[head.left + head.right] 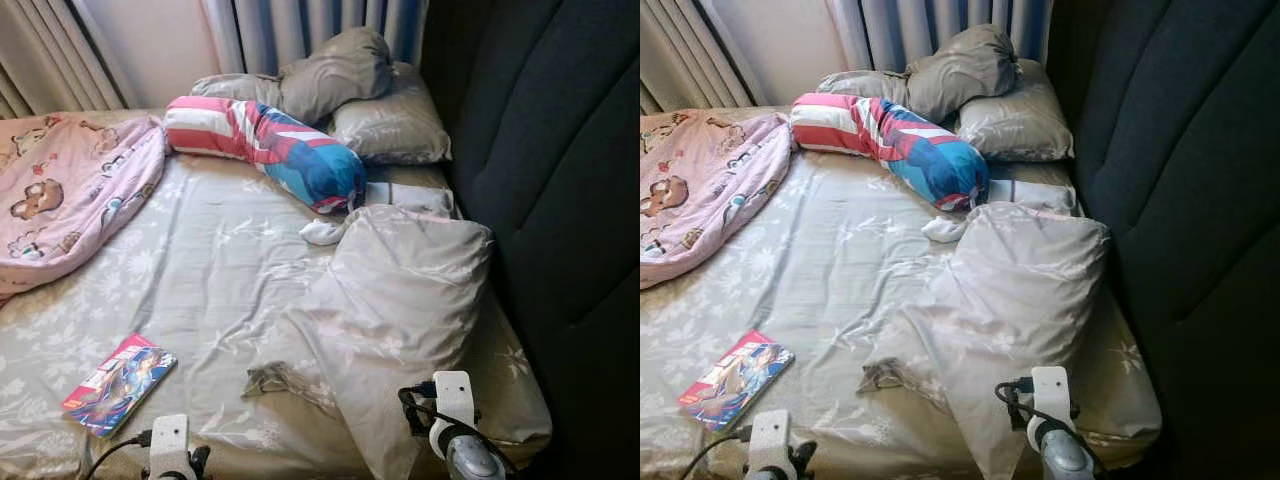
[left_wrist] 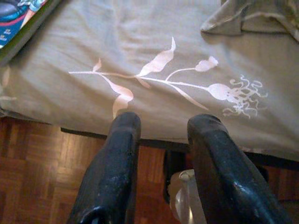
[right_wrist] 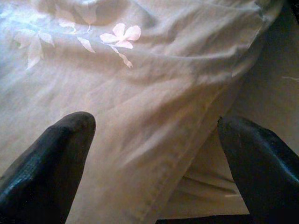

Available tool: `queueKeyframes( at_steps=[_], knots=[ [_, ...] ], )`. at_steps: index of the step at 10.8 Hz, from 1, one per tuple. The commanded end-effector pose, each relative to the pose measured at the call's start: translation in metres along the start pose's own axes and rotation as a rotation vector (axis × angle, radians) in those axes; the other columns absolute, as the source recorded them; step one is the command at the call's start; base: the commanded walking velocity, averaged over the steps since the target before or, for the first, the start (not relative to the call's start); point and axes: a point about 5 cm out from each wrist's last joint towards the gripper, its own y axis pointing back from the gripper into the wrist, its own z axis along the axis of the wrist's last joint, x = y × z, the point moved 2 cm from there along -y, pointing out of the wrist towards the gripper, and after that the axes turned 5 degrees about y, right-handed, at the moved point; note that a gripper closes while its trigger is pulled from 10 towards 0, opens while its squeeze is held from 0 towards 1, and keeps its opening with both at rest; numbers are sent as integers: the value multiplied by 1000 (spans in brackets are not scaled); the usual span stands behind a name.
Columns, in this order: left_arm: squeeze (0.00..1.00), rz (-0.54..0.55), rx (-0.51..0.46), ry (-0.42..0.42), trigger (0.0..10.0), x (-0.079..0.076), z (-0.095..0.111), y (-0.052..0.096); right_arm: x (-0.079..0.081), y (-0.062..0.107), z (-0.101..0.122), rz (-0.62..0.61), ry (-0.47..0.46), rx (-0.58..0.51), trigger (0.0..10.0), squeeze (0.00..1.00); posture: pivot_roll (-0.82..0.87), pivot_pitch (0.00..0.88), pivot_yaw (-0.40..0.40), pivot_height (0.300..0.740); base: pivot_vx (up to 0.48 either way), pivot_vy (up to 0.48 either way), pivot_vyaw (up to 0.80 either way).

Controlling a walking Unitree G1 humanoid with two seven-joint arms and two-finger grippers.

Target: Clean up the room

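Note:
A bed [image 1: 210,270] with a grey flowered sheet lies before me. On it near the front left is a colourful book [image 1: 120,385], whose corner [image 2: 18,18] shows in the left wrist view. A rumpled grey pillow [image 1: 400,300] lies at the front right. My left gripper [image 2: 161,126] is open at the bed's near edge, over the wooden floor [image 2: 32,163], with nothing between its fingers. My right gripper [image 3: 156,126] is open wide just above the grey pillow's fabric [image 3: 140,84]. Both wrists [image 1: 170,445] [image 1: 452,415] show at the bottom of the eye views.
A pink cartoon blanket [image 1: 70,190] is bunched at the left. A red, white and blue bolster [image 1: 265,145] and grey pillows [image 1: 380,110] lie at the head, a small white cloth [image 1: 322,232] beside the bolster. A dark padded headboard [image 1: 560,190] runs along the right. Curtains [image 1: 300,30] hang behind.

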Motion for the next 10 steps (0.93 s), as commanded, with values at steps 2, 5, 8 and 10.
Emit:
queueKeyframes(
  at_steps=[2, 5, 8, 10],
  knots=[
    [0, 11, 4, 14, 10000, 3, 0, 0, -1, 2, -7, -4, 17, 26, 10000, 0, 70, 76, 35, 740, 0, 0, 0],
    [0, 8, 1, 4, 10000, 4, 1, 0, 0, 2, -10, -9, 24, 58, 10000, 0, 74, 81, 36, 697, 0, 0, 0],
    [0, -7, 1, -36, 10000, 3, 2, 0, 0, 2, -7, -22, -34, 27, 10000, 0, 80, 82, 42, 677, 0, 0, 0],
    [0, -4, -2, -36, 10000, 4, 3, 0, 1, 1, -6, -22, -46, 22, 10000, 0, 81, 80, 47, 677, 0, 0, 0]
  ],
)
